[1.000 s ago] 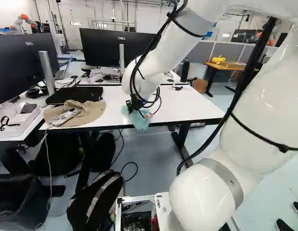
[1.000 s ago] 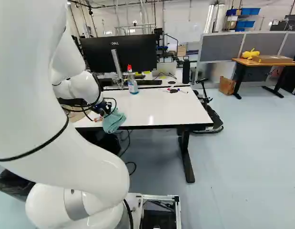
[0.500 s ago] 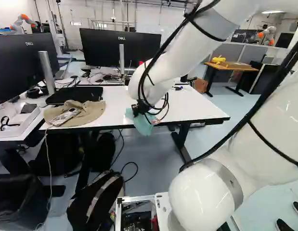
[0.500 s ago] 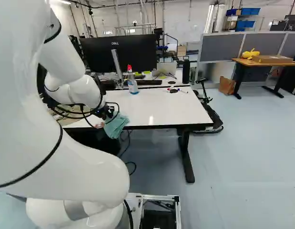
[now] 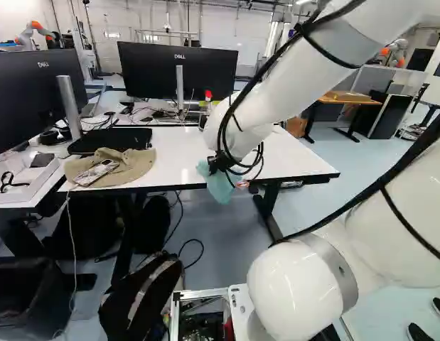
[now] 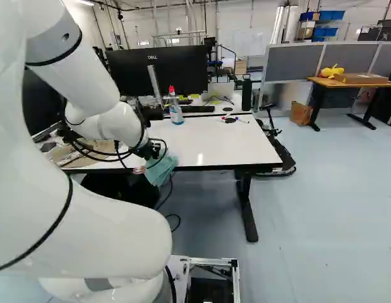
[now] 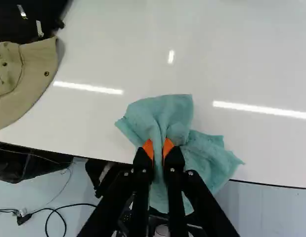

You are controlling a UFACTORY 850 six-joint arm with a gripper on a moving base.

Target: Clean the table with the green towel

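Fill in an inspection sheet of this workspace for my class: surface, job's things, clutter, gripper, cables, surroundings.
Surface: white table, glossy with light reflections; spills, nothing seen.
Job's things: green towel, bunched, partly on the table, overhanging its near edge.
Clutter: tan hat near the same edge; spray bottle and pens toward the far side.
Gripper: gripper shut on the towel.
Cables: black cable looped on the floor under the table; more strapped along the arm.
Surroundings: backpack and bin on the floor; scooter beside the table.
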